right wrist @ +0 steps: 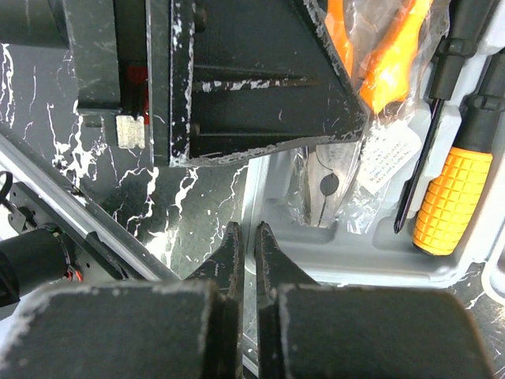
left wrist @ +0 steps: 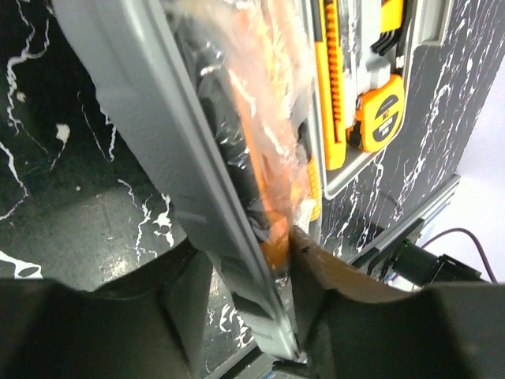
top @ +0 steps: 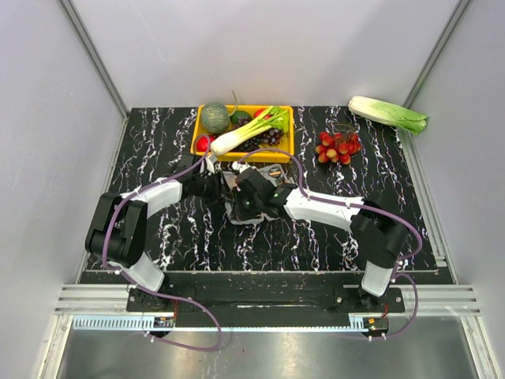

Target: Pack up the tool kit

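The tool kit [top: 239, 215], a grey hinged case, lies mid-table, mostly hidden under both grippers. In the left wrist view its lid [left wrist: 150, 110] stands tilted up over the base. The base holds a yellow tape measure [left wrist: 381, 110] and an orange knife [left wrist: 331, 79]; the lid holds bagged orange tools [left wrist: 272, 134]. My left gripper [left wrist: 246, 245] [top: 229, 185] straddles the lid's edge, one finger on each side. My right gripper [right wrist: 246, 227] [top: 250, 202] is shut and empty. An orange-handled screwdriver [right wrist: 450, 197] rests in the lid.
A yellow tray [top: 286, 150] of vegetables stands just behind the case. Red cherry tomatoes [top: 338, 146] lie at the back right, with a cabbage [top: 387, 114] beyond them. Walls close in the table on the left, right and far sides.
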You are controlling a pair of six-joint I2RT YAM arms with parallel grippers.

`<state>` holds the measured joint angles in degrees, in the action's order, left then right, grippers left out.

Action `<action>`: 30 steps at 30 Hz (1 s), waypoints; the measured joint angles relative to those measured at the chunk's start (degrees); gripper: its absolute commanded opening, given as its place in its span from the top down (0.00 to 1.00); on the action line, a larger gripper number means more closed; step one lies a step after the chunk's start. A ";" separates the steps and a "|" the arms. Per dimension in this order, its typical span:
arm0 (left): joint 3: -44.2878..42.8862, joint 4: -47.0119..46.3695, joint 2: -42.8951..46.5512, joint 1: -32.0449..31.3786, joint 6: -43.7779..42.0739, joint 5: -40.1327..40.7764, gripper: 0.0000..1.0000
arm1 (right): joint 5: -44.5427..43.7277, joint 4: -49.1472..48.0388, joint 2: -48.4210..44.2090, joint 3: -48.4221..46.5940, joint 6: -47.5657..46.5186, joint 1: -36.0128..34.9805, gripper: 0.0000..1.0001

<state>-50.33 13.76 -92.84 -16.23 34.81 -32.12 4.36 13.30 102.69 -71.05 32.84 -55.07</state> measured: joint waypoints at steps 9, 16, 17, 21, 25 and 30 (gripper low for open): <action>-2.34 2.14 -0.07 0.00 -0.22 0.26 0.69 | -2.64 -0.04 -1.97 0.11 1.75 -0.04 0.40; -7.89 10.95 -0.33 -0.04 -5.01 3.48 0.71 | -12.83 5.31 -9.90 0.31 2.54 1.11 0.43; -8.79 12.37 -0.33 -0.04 -6.05 4.04 0.71 | -13.99 6.16 -10.78 0.44 3.10 1.81 0.45; -12.76 18.84 -0.33 -0.04 -10.95 6.80 0.72 | -17.77 9.60 -14.29 4.22 7.82 9.49 0.50; -15.26 24.15 -0.33 -0.04 -14.88 8.96 0.71 | -20.48 12.85 -14.19 9.64 10.99 16.48 0.55; -17.55 28.59 -0.33 -0.13 -17.00 11.50 0.68 | -20.33 15.34 -8.35 10.86 12.46 16.65 0.61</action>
<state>-67.88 42.35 -93.17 -16.36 17.80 -20.62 -15.97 28.64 94.35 -60.18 45.30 -38.41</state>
